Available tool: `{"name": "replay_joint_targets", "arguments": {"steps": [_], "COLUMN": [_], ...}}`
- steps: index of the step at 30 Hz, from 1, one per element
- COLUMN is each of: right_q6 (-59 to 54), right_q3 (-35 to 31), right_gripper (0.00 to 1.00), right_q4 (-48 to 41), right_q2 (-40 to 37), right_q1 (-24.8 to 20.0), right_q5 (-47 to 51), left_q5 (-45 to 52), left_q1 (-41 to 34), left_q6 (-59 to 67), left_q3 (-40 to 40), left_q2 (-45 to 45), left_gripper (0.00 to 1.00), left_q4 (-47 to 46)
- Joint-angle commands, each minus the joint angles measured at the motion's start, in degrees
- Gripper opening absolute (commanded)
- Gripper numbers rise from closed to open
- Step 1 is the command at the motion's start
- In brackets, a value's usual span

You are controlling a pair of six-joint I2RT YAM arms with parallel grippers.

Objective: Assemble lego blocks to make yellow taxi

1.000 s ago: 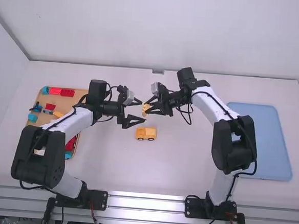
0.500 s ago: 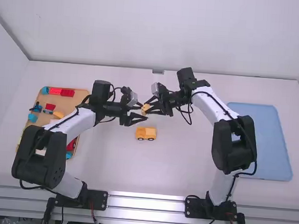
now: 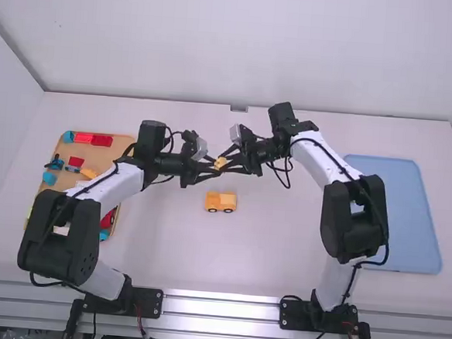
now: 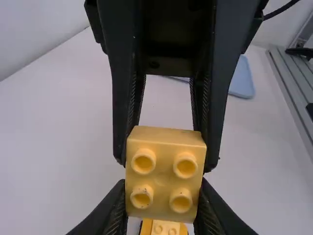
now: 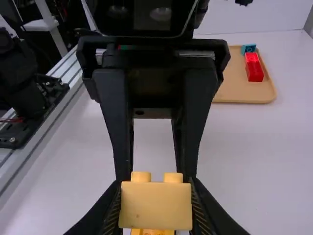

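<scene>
The left gripper (image 3: 214, 168) and the right gripper (image 3: 227, 164) meet above the middle of the counter (image 3: 274, 258), both clamped on one yellow block (image 4: 165, 172), their fingers touching its sides. The block's four studs face the left wrist camera. A yellow toy car (image 3: 220, 202) stands on its wheels near the middle of the counter. A tan tray (image 3: 103, 156) with colored blocks lies toward the counter's left edge, a blue tray (image 3: 401, 220) near its right edge.
</scene>
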Motion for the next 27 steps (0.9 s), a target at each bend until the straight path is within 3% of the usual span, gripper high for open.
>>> {"name": "replay_joint_targets", "arguments": {"steps": [1,3,4,5,6,13,19,25,27], "right_q6": [-1.0,-0.8,-0.1,0.6,2.1,19.4,35.3,38.4,38.1], "right_q3": [1.9,1.9,1.9,1.9,1.9,1.9,1.9,1.8,1.4], "right_gripper": [0.28,0.58,0.8,0.95,0.99,0.99,0.98,0.99,0.98], "right_q4": [0.4,0.7,1.3,1.8,2.8,13.2,20.0,16.6,14.4], "right_q2": [0.6,0.6,0.6,0.6,0.6,0.5,-0.1,-2.1,-3.1], "right_q1": [0.0,0.0,0.0,0.0,0.0,-2.3,-4.3,-6.1,-6.9], "right_q5": [0.2,0.2,0.2,0.3,0.5,10.6,26.3,32.6,32.1], "left_q5": [2.5,0.6,-1.6,-3.4,-6.4,-28.2,-46.6,-52.1,-51.2], "left_q1": [0.1,0.1,0.1,0.1,0.1,0.1,-2.9,-5.4,-5.8], "left_q6": [-1.1,-2.3,-4.2,-5.4,-6.4,-0.3,2.0,7.6,16.4], "left_q3": [0.5,0.5,0.5,0.5,0.5,4.6,7.9,11.1,12.7], "left_q2": [0.1,0.1,0.1,0.1,0.1,0.2,3.3,8.0,10.6], "left_gripper": [0.24,0.21,0.21,0.2,0.17,0.18,0.09,0.06,0.02], "left_q4": [-0.5,-0.7,-0.7,-0.7,-1.3,-19.0,-29.0,-36.1,-41.9]}}
